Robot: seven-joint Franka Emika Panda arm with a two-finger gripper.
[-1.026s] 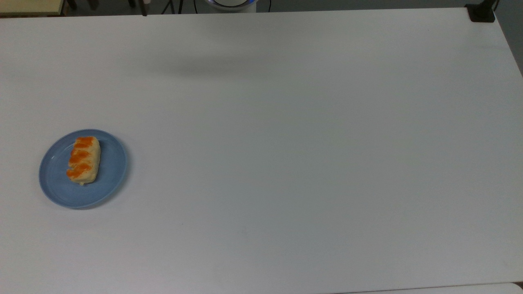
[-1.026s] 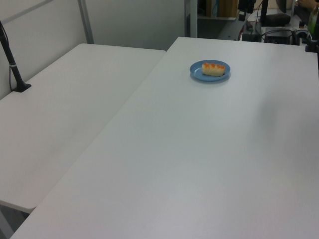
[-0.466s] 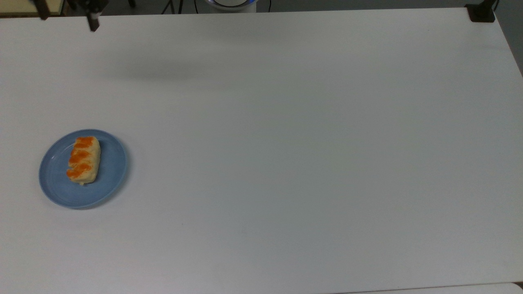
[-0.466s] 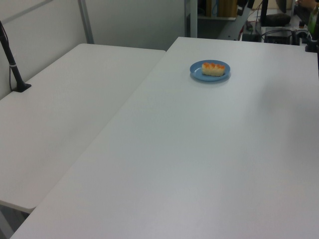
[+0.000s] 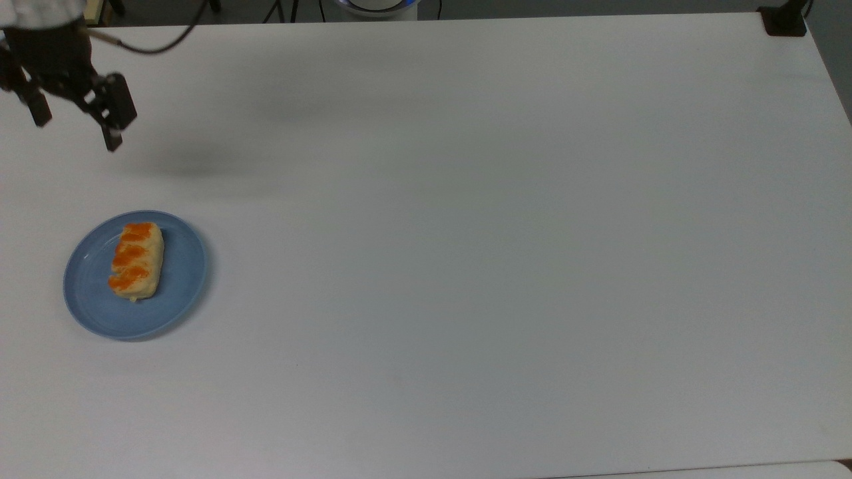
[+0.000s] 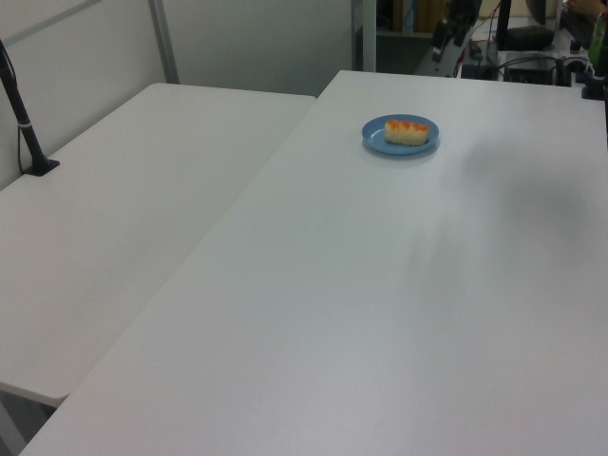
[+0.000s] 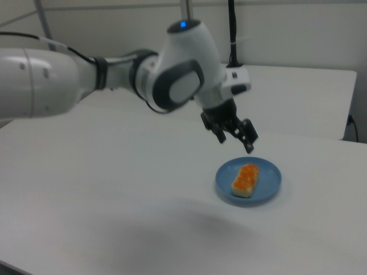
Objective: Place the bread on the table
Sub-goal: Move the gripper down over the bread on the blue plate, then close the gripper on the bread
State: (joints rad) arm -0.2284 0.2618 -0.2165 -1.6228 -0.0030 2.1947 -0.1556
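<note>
Bread: the small pale-tan roll (image 5: 136,261) with three orange-brown patches lies on the blue plate (image 5: 180,279), a little toward the top view's left of the plate's middle, long side running up and down in the top view. In the left view the roll (image 6: 407,131) sits far back on the table; in the right view (image 7: 245,180) it lies near the middle of the plate.

Plate: round and blue, flat on the table near the top view's left edge; (image 6: 380,142) in the left view, (image 7: 269,183) in the right view.

Gripper: and here it is, the black two-finger gripper (image 5: 74,132) hangs in the top view's upper left corner, above the table and well apart from the plate. In the right view the gripper (image 7: 235,137) hovers up and to the left of the plate, fingers pointing down, tilted toward the plate.

Jaws: spread wide, nothing between them; one finger (image 5: 112,136) shows dark against the white top.

Arm: the white arm (image 7: 114,74) reaches in from the right view's left, a blue light on top of its joint.

Table: the white tabletop (image 5: 506,253) carries a soft grey shadow to the right of the gripper in the top view.

Next table: a second white table (image 6: 123,218) stands against this one on the left view's left.
</note>
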